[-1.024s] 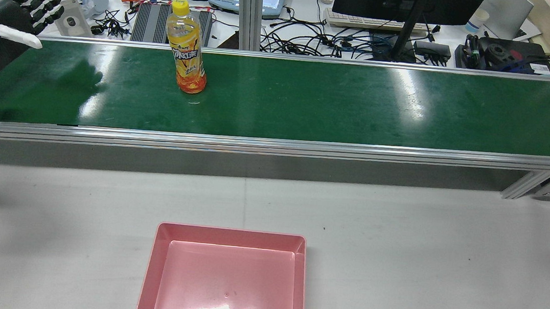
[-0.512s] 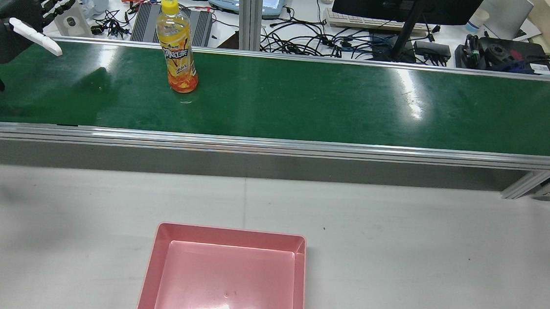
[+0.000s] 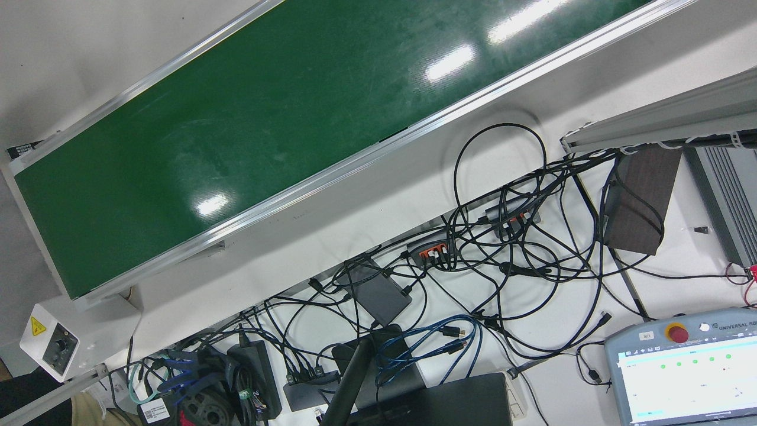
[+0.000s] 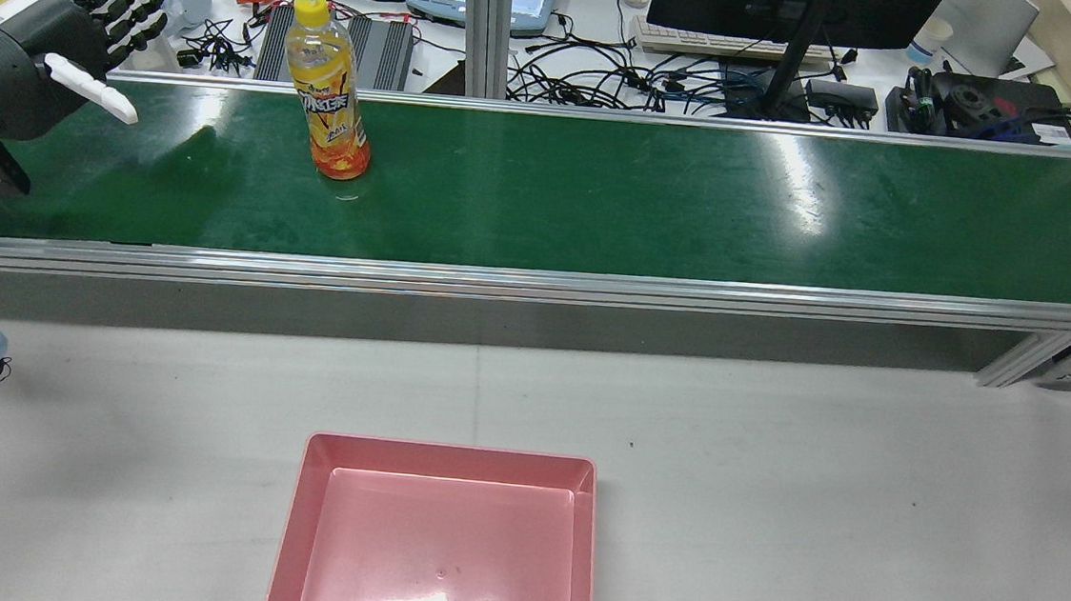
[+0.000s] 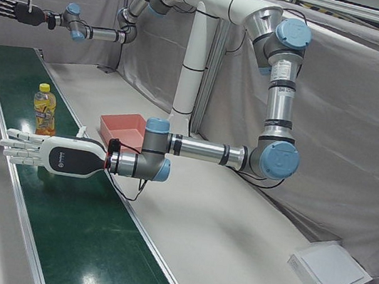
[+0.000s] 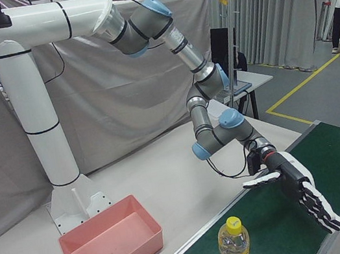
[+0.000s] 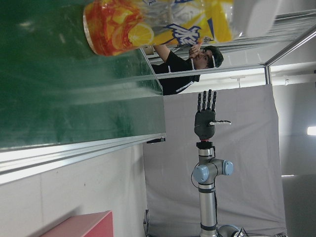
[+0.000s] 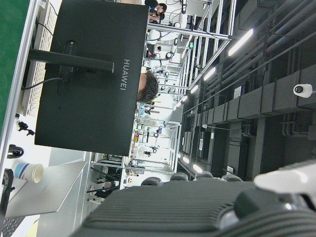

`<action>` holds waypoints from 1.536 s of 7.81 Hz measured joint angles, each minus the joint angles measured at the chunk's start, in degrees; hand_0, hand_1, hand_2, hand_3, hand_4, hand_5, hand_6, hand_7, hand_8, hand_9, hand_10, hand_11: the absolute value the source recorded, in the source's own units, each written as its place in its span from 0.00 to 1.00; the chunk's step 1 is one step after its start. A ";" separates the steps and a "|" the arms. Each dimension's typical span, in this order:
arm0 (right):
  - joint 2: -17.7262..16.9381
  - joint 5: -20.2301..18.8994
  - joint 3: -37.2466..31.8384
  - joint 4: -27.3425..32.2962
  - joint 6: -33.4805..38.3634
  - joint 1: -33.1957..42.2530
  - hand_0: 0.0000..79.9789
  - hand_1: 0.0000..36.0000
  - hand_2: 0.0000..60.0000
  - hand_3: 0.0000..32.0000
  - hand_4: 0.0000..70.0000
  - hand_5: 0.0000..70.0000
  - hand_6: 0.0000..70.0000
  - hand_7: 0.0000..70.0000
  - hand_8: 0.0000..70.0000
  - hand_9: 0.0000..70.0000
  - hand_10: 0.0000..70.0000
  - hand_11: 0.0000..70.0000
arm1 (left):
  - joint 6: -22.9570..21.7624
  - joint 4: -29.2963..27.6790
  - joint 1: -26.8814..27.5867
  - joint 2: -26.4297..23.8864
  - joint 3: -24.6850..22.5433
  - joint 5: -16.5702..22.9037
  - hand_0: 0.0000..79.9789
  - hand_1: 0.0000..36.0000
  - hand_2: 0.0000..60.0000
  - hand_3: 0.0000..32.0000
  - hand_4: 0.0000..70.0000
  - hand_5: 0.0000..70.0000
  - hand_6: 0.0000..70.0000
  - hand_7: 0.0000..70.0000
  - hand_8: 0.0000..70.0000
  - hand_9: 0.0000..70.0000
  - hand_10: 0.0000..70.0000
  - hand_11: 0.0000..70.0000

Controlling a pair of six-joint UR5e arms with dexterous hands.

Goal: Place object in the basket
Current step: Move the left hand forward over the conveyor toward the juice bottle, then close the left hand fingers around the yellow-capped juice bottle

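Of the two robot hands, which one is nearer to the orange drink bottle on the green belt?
The left hand: it is held open low over the belt beside the bottle. The right hand is raised high at the belt's far end.

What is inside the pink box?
Nothing. The pink plastic basket shows only its bare, shiny floor in the rear view. The orange drink bottle with the yellow cap stands upright on the green conveyor belt.

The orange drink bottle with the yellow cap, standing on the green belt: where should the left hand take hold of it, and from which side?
Probably around the labelled mid-body of the orange drink bottle with the yellow cap, coming sideways along the green conveyor belt. The bottle stands upright and tall, so a low or cap grip risks tipping. The left hand is open, level with it, on the rear view's left.
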 measured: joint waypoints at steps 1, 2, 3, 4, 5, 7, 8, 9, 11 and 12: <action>0.00 0.00 -0.03 0.00 0.00 0.00 0.00 0.00 0.00 0.00 0.00 0.00 0.00 0.00 0.00 0.00 0.00 0.00 | 0.00 0.16 0.84 -0.17 0.02 -0.02 0.74 0.25 0.00 0.00 0.01 0.22 0.00 0.00 0.00 0.00 0.00 0.00; 0.00 0.00 -0.02 0.00 0.00 0.00 0.00 0.00 0.00 0.00 0.00 0.00 0.00 0.00 0.00 0.00 0.00 0.00 | -0.05 0.80 1.79 -1.22 0.15 0.02 0.75 0.26 0.00 0.00 0.00 0.24 0.00 0.00 0.00 0.00 0.00 0.00; 0.00 0.00 -0.01 0.00 0.00 0.00 0.00 0.00 0.00 0.00 0.00 0.00 0.00 0.00 0.00 0.00 0.00 0.00 | -0.18 1.60 2.75 -2.65 0.26 0.10 0.76 0.28 0.00 0.00 0.00 0.24 0.00 0.00 0.00 0.00 0.00 0.00; 0.00 0.00 0.01 0.00 0.00 0.00 0.00 0.00 0.00 0.00 0.00 0.00 0.00 0.00 0.00 0.00 0.00 0.00 | -0.16 2.07 3.33 -3.64 0.29 0.09 0.80 0.31 0.00 0.00 0.00 0.24 0.00 0.00 0.00 0.00 0.00 0.01; 0.00 0.00 0.02 0.00 0.00 0.00 0.00 0.00 0.00 0.00 0.00 0.00 0.00 0.00 0.00 0.00 0.00 0.00 | -0.03 2.27 3.60 -4.11 0.31 0.02 0.83 0.34 0.00 0.00 0.00 0.23 0.00 0.00 0.00 0.00 0.00 0.02; 0.00 0.00 0.02 0.00 0.00 0.00 0.00 0.00 0.00 0.00 0.00 0.00 0.00 0.00 0.00 0.00 0.00 0.00 | 0.12 2.38 3.89 -4.85 0.43 -0.05 0.83 0.34 0.00 0.00 0.00 0.25 0.00 0.00 0.00 0.00 0.00 0.02; 0.00 0.00 0.02 0.00 0.00 0.00 0.00 0.00 0.00 0.00 0.00 0.00 0.00 0.00 0.00 0.00 0.00 0.00 | 0.13 2.45 3.94 -5.50 0.58 -0.06 0.83 0.34 0.00 0.00 0.00 0.26 0.00 0.00 0.00 0.00 0.00 0.02; 0.00 0.00 0.02 0.00 0.00 0.00 0.00 0.00 0.00 0.00 0.00 0.00 0.00 0.00 0.00 0.00 0.00 0.00 | 0.14 2.62 3.96 -6.15 0.78 -0.04 0.82 0.34 0.00 0.00 0.00 0.27 0.00 0.00 0.00 0.00 0.00 0.03; 0.00 0.00 0.02 0.00 0.00 0.00 0.00 0.00 0.00 0.00 0.00 0.00 0.00 0.00 0.00 0.00 0.00 0.00 | 0.14 2.96 4.28 -7.05 1.25 0.01 0.83 0.34 0.00 0.00 0.01 0.28 0.00 0.00 0.00 0.00 0.00 0.03; 0.00 0.00 0.02 0.00 0.00 0.00 0.00 0.00 0.00 0.00 0.00 0.00 0.00 0.00 0.00 0.00 0.00 0.00 | 0.15 3.11 5.31 -7.27 1.46 -0.01 0.83 0.34 0.00 0.00 0.01 0.28 0.00 0.00 0.00 0.00 0.00 0.02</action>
